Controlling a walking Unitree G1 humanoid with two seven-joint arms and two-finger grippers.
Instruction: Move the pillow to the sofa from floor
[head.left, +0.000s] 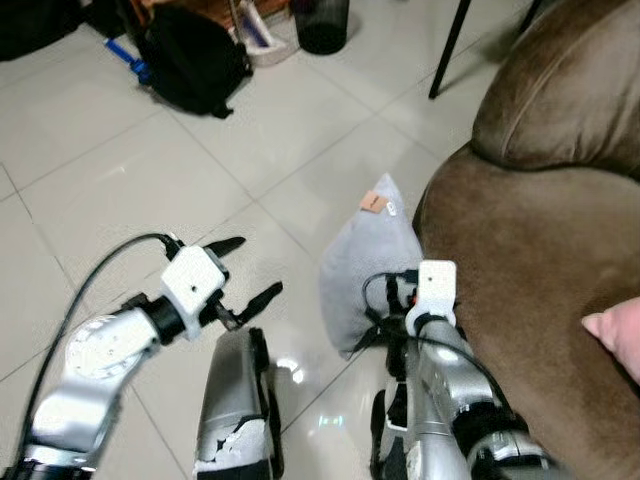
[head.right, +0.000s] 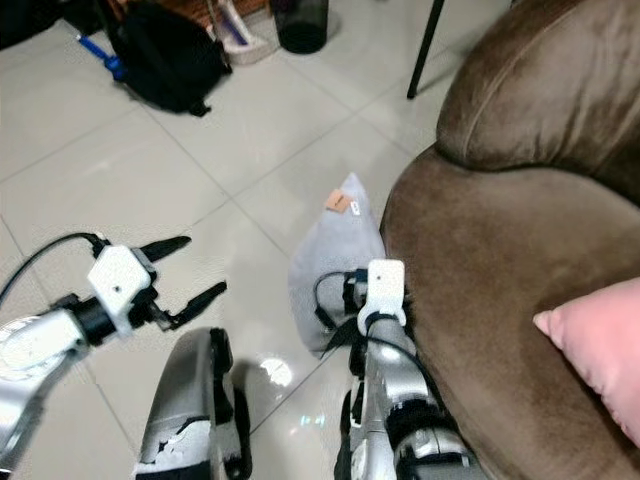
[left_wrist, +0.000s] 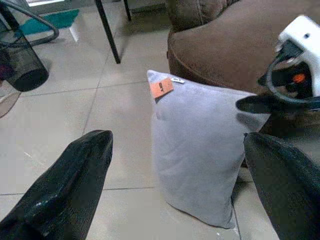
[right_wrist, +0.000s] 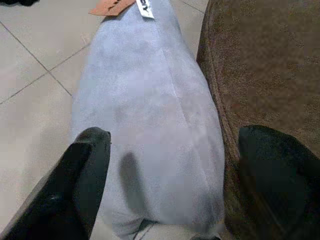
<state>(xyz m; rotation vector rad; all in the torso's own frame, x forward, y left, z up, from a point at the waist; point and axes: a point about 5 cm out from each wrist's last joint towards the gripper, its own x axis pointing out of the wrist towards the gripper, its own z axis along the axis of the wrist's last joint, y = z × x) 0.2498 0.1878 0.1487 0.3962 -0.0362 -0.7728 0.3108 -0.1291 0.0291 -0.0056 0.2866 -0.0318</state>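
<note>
Pale glossy floor tiles (head.left: 120, 170) spread before you, with a brown sofa (head.left: 540, 250) taking up the right side of the head views from about 1 to 5 o'clock. Standing on edge on the tiles, leaning against the sofa's rounded front, is a light grey pillow (head.left: 368, 262) with an orange tag (head.left: 374, 202) and a small white label at its top corner. It sits near the centre of the head views, not yet on the seat.

Your right gripper (right_wrist: 170, 165) is low at about 5 o'clock, just behind the pillow. From its wrist camera you see its two black fingers (right_wrist: 82, 170) spread wide, one over the tiles beside the pillow and the other toward the sofa, straddling the pillow's near edge without closing on it.

Your left gripper (head.left: 250, 275) hovers over the tiles at about 8 o'clock, fingers wide apart and holding nothing, pointing toward the pillow and well apart from it.

At 11 o'clock a black backpack (head.left: 190, 55) lies on the floor, and a dark mesh bin (head.left: 322, 25) stands at 12. A pink cushion (head.right: 600, 345) rests on the sofa seat at 4 o'clock.
</note>
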